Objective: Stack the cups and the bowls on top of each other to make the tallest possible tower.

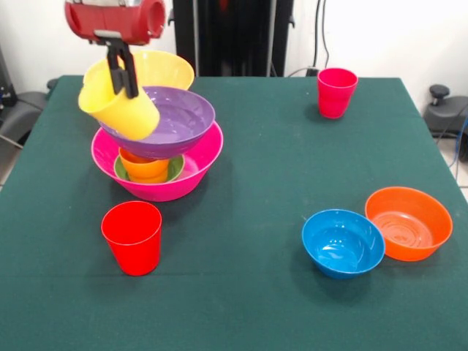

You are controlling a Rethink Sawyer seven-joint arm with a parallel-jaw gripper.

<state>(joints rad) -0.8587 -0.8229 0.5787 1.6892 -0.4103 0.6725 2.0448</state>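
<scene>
Claw [123, 82] clamped on tilted yellow cup [117, 107] beside purple bowl [172, 117] atop pink bowl [194, 172], with red cup [132, 238] in front, and blue bowl [343, 243] touching orange bowl [409, 223] well apart.

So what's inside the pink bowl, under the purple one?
Inside the pink bowl sit a green bowl and, in it, an orange cup, with the purple bowl resting on top. The purple bowl hides the cup's rim and whatever else lies behind.
</scene>
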